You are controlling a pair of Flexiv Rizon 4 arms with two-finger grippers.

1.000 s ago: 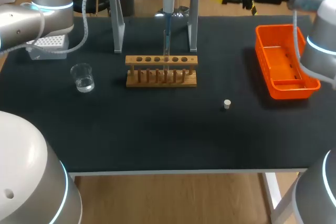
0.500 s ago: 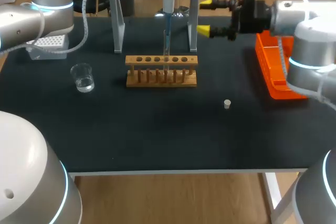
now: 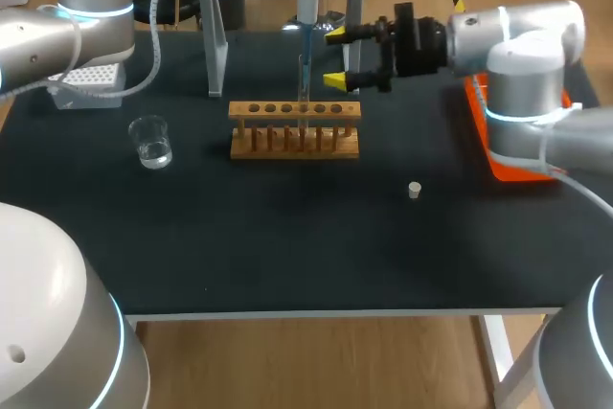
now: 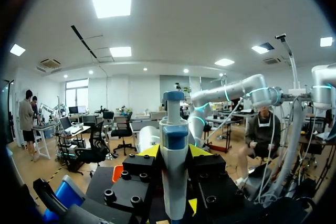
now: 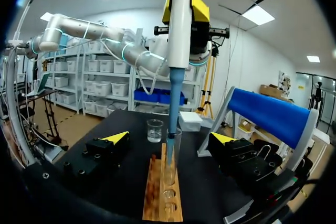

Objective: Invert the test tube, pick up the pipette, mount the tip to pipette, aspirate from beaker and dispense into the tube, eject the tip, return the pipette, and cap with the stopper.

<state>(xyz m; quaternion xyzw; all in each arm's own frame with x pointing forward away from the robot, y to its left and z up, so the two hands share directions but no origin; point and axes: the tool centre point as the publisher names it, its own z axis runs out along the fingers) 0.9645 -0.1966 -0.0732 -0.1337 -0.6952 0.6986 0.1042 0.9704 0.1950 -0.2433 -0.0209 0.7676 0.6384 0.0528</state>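
Your left jaws are clamped on the pipette (image 3: 307,2) and hold it upright over the wooden rack (image 3: 294,141). In the left wrist view its white and blue body stands between the two yellow tips, which touch it from both sides. Its thin lower end reaches down into the mouth of the test tube (image 3: 304,83). The tube stands upright in one of the rack's middle holes.

Your right jaws are apart and hold nothing. Their yellow fingertips (image 3: 335,79) sit level with the tube's upper part, near it but not touching. From the right wrist view the tube and rack lie straight ahead, in line with the gap between the tips.

The beaker (image 3: 150,142), with a little clear liquid in it, stands on the counter (image 3: 287,237) well off to the left of the rack. The box of tips (image 3: 88,79) sits behind it. The small white stopper (image 3: 414,190) lies alone in front of the rack, toward the right. The orange tray (image 3: 512,168) is partly hidden behind your right arm.
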